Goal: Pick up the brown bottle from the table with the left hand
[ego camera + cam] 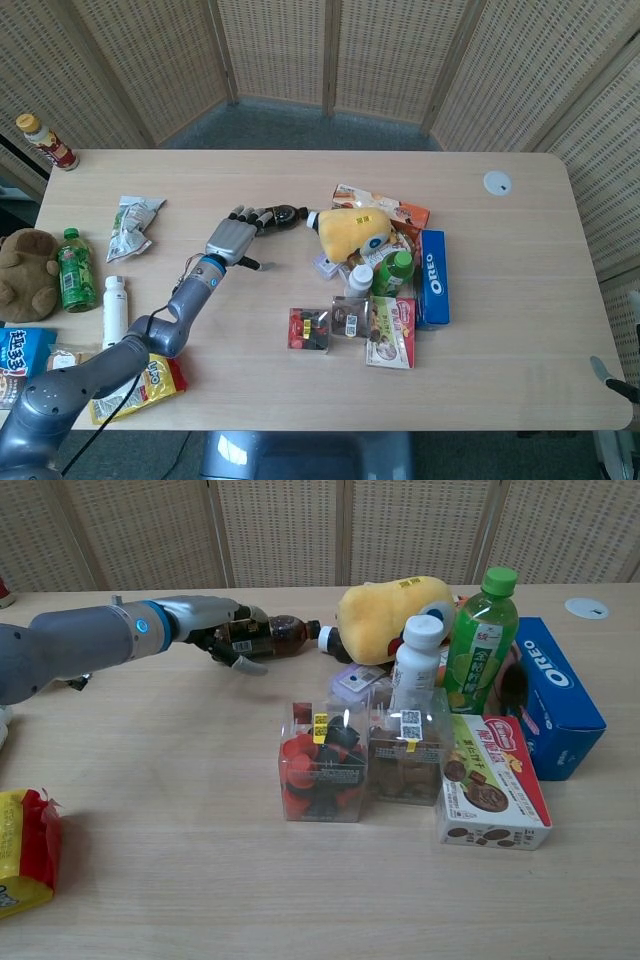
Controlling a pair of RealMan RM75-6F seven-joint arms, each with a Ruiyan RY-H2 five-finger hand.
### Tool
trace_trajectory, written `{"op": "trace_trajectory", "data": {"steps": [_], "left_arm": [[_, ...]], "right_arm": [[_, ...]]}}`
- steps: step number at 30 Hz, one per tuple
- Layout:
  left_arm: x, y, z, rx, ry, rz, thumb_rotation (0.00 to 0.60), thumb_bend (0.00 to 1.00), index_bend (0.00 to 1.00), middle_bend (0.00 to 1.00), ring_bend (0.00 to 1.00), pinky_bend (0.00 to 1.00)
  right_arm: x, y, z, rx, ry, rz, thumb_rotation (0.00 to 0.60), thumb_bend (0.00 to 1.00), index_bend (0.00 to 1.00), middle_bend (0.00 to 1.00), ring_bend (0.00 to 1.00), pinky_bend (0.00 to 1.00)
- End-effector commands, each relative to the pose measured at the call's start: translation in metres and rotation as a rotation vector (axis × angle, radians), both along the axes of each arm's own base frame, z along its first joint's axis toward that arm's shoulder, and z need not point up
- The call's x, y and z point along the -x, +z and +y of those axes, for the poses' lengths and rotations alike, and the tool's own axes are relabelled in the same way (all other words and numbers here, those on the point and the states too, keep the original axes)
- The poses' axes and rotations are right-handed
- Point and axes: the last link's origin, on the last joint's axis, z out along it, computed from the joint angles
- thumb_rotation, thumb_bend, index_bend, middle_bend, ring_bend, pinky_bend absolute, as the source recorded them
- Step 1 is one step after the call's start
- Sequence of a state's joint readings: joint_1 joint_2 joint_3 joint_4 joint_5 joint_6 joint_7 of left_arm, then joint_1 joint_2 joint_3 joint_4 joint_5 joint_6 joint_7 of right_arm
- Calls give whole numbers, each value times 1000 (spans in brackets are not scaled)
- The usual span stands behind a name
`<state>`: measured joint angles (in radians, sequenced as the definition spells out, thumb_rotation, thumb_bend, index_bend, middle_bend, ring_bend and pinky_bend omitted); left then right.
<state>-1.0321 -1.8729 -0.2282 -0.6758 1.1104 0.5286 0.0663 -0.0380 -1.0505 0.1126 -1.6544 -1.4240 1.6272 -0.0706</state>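
The brown bottle (281, 215) (278, 634) lies on its side on the table, cap pointing right toward the yellow plush toy (349, 230). My left hand (230, 238) (212, 621) reaches over the bottle's left end. Its fingers spread across the bottle's base, and the thumb (246, 665) sticks out in front of the bottle without closing on it. Part of the bottle's label end is hidden behind the fingers. Only a sliver of my right hand (606, 369) shows at the head view's right edge, off the table.
A cluster sits right of the bottle: the plush toy, a white bottle (414, 664), a green bottle (480, 626), an Oreo box (559, 692), clear snack boxes (322, 762) and a cookie box (490, 794). Snack bags, bottles and a brown plush (24, 271) line the table's left edge.
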Motion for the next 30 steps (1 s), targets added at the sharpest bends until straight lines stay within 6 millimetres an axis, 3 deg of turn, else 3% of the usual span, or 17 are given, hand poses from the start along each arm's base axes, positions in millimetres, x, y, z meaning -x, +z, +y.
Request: {"op": "trace_trajectory", "data": {"steps": [1, 7, 19, 25, 30], "left_arm": [[-3, -10, -1, 32, 12, 7, 285, 208, 0, 0, 0, 0], [6, -9, -11, 70, -7, 17, 285, 207, 0, 0, 0, 0], [25, 16, -79, 206, -99, 7, 283, 206, 0, 0, 0, 0], [16, 27, -115, 264, -147, -39, 280, 209, 0, 0, 0, 0], [11, 41, -117, 218, -172, -76, 279, 207, 0, 0, 0, 0]], "right_arm": [[0, 0, 0, 2, -1, 0, 588, 206, 0, 0, 0, 0], [-2, -1, -2, -3, 4, -3, 589, 205, 0, 1, 0, 0], [-9, -2, -2, -7, 41, -11, 584, 205, 0, 0, 0, 0], [-10, 0, 4, 0, 41, -9, 585, 205, 0, 0, 0, 0], [-10, 1, 6, 4, 46, -10, 586, 205, 0, 1, 0, 0]]}}
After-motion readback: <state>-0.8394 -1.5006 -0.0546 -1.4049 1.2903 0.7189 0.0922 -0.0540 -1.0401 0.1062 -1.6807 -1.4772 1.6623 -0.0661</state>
